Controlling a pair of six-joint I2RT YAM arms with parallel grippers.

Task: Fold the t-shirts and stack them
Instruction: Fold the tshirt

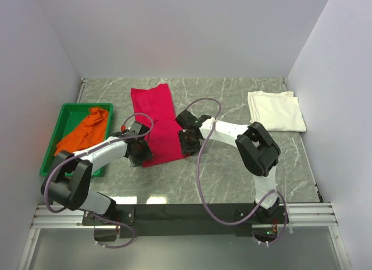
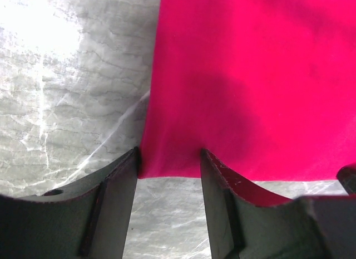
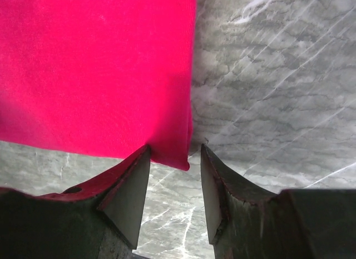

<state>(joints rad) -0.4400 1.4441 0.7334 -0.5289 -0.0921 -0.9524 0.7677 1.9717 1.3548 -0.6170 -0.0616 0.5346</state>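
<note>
Crimson t-shirt lies flat as a long strip mid-table, running away from the arms. Left gripper is spread, straddling the near left hem corner. Right gripper is spread over the near right corner. Neither pinches cloth. Cream t-shirt folded far right. Orange t-shirt crumpled in green bin.

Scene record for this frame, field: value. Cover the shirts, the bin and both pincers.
crimson t-shirt: flat, a long narrow strip, mid-table
left pincer: open, jaws either side of the strip's near left corner
right pincer: open, jaws either side of the strip's near right corner
orange t-shirt: crumpled in the green bin, left side
cream t-shirt: folded, far right of the table
stack: none yet, the shirts lie apart
</note>
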